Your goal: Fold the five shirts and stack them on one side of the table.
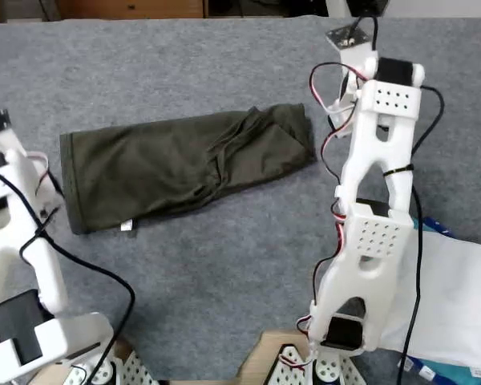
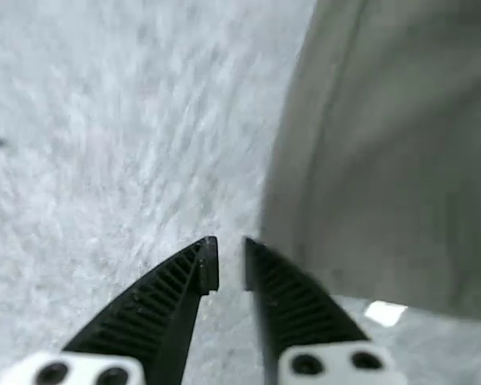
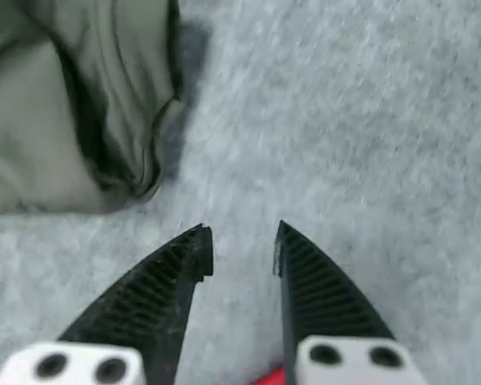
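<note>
An olive-green shirt lies folded into a long band across the middle of the grey table. My left arm stands at its left end. In the left wrist view my left gripper hovers over the carpet just beside the shirt's hem, with only a narrow gap between its fingers and nothing in them. My right arm rises beside the shirt's right end. There my right gripper is open over bare carpet, a little off the rumpled edge of the shirt.
A white folded cloth lies at the right front of the table on top of a teal one, partly behind the right arm. A small white tag sticks out at the shirt's lower left corner. Wooden furniture lines the far edge.
</note>
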Controlling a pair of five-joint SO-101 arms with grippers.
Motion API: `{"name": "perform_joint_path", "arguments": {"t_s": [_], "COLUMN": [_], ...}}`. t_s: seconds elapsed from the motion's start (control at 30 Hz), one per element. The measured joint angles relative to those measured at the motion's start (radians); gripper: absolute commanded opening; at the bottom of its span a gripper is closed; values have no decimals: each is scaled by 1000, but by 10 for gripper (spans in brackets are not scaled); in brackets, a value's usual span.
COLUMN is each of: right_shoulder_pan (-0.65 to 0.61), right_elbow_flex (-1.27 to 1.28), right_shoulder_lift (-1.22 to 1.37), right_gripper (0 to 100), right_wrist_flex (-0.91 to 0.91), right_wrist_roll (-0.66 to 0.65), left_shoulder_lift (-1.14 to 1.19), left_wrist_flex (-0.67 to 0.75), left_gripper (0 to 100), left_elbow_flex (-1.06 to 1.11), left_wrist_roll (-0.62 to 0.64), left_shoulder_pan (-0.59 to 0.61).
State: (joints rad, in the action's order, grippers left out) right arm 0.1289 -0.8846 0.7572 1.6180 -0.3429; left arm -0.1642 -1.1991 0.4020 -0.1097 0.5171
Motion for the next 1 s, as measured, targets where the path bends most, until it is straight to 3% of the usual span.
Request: {"name": "perform_joint_path", "arguments": {"t_s": [0.17, 0.43, 0.8, 1.0], "right_shoulder_pan": [0, 83, 89, 89], "right_elbow_flex": [84, 118, 144, 144], "right_shoulder_lift": [71, 87, 87, 124], "right_gripper": [148, 148, 148, 148], "right_wrist_flex": [-180, -330, -390, -404], "right_wrist_roll": [20, 81, 83, 81], "left_shoulder_lift": [80, 486, 796, 844], "left_wrist_flex": [-14, -77, -133, -133], "left_gripper": [178, 178, 177, 45], "left_elbow_flex": [-143, -402, -692, -720], "left_wrist_roll": [48, 52, 54, 106], "left_shoulder_pan": [-61, -74, -74, -81]}}
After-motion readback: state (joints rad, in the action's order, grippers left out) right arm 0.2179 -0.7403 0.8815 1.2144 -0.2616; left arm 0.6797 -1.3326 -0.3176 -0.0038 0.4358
